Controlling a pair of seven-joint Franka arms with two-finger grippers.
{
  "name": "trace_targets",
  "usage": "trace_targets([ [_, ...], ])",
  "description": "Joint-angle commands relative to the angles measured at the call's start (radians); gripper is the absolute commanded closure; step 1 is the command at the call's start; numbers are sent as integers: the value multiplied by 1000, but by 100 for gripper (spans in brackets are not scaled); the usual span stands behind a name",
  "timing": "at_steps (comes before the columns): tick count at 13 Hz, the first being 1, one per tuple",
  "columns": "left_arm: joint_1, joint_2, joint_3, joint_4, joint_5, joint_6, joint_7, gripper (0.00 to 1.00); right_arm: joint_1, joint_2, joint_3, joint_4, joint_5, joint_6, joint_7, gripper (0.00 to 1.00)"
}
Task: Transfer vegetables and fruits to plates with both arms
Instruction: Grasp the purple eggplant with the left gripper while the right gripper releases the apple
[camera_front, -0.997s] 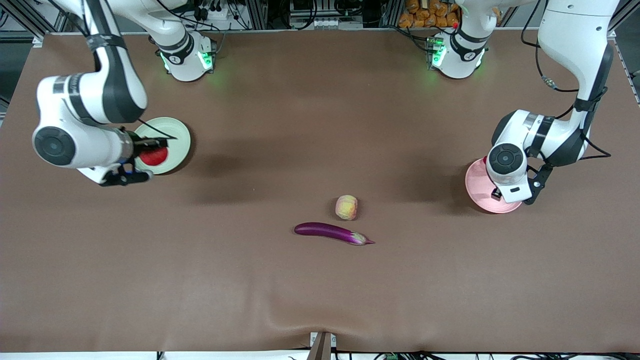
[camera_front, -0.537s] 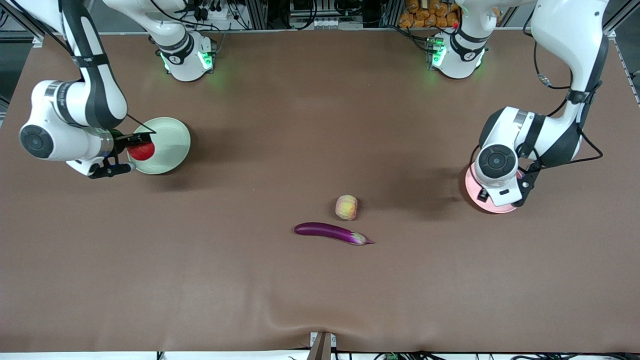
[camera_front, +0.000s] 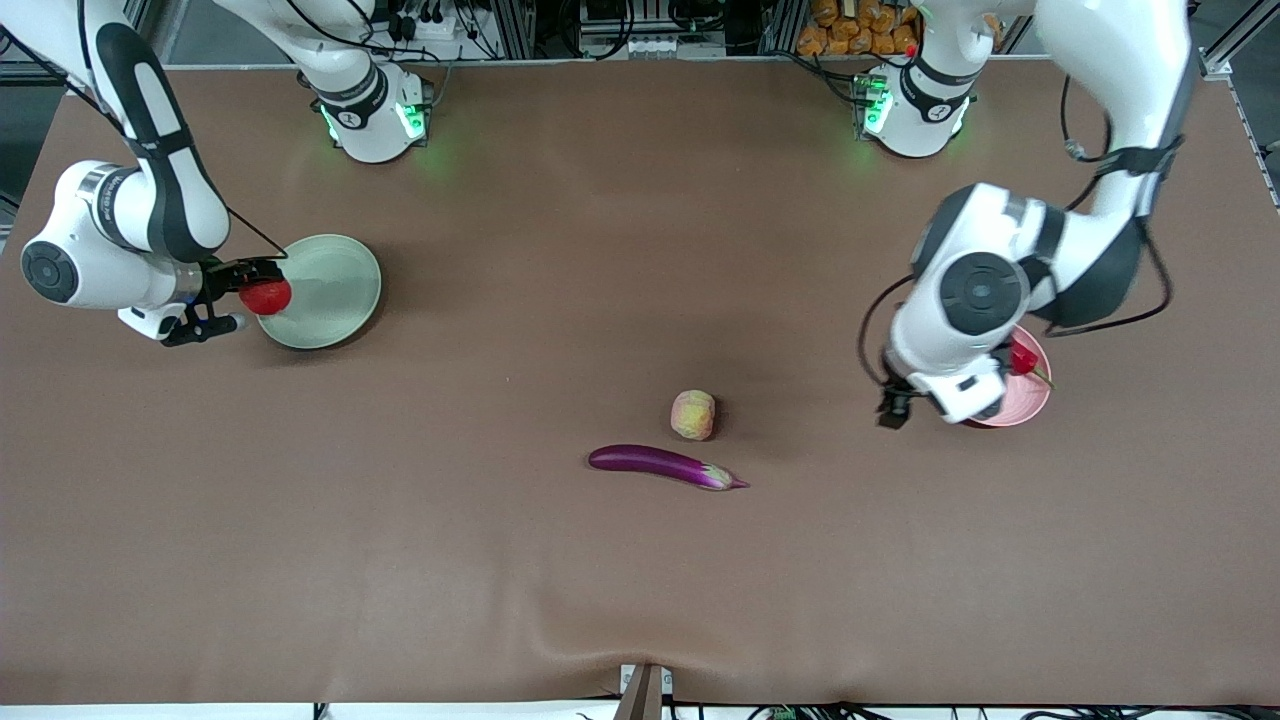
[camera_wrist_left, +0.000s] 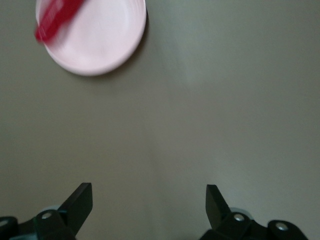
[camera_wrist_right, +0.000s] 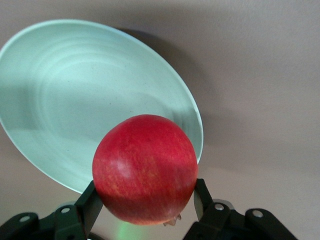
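My right gripper (camera_front: 262, 296) is shut on the red-orange fruit (camera_front: 266, 297) and holds it over the rim of the pale green plate (camera_front: 330, 290) toward the right arm's end of the table. In the right wrist view the fruit (camera_wrist_right: 145, 167) sits between the fingers above the plate (camera_wrist_right: 60, 110). My left gripper (camera_front: 890, 413) is open and empty, raised beside the pale pink plate (camera_front: 1030, 402). The red chili pepper (camera_front: 1025, 358) lies on that plate, as the left wrist view (camera_wrist_left: 55, 20) shows. The pale yellow-green fruit (camera_front: 693, 414) and the purple eggplant (camera_front: 660, 463) lie mid-table.
The brown table mat (camera_front: 640, 580) has a raised wrinkle near its front edge. The arm bases, lit green, stand along the back edge. Open mat lies between the two plates.
My right gripper moved with the red-orange fruit from over the green plate's middle to its rim. My left gripper rose and moved off the pink plate, and the chili now shows on it.
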Motion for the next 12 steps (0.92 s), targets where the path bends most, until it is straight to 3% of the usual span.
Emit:
trace_targets([
  [1, -127, 195, 7, 253, -1, 0, -165, 0, -16, -24, 23, -62, -6, 48, -27, 100],
  [3, -178, 238, 11, 311, -1, 83, -228, 0, -14, -18, 21, -82, 26, 85, -27, 100],
  [4, -207, 254, 12, 311, 0, 176, -286, 0, -17, 5, 21, -81, 25, 92, -27, 68],
  [5, -213, 271, 12, 312, 0, 240, -311, 0, -17, 11, 21, -81, 26, 92, -25, 24],
  [6, -219, 292, 12, 314, -1, 299, -325, 0, -16, 14, 21, -79, 29, 92, -25, 0],
  [9, -265, 360, 38, 337, -1, 466, -382, 0, -4, 8, 29, -61, 31, 63, -23, 0],
  [12, -404, 445, 173, 396, -3, 603, -481, 0, 44, 6, 30, 107, 52, -108, -17, 0],
])
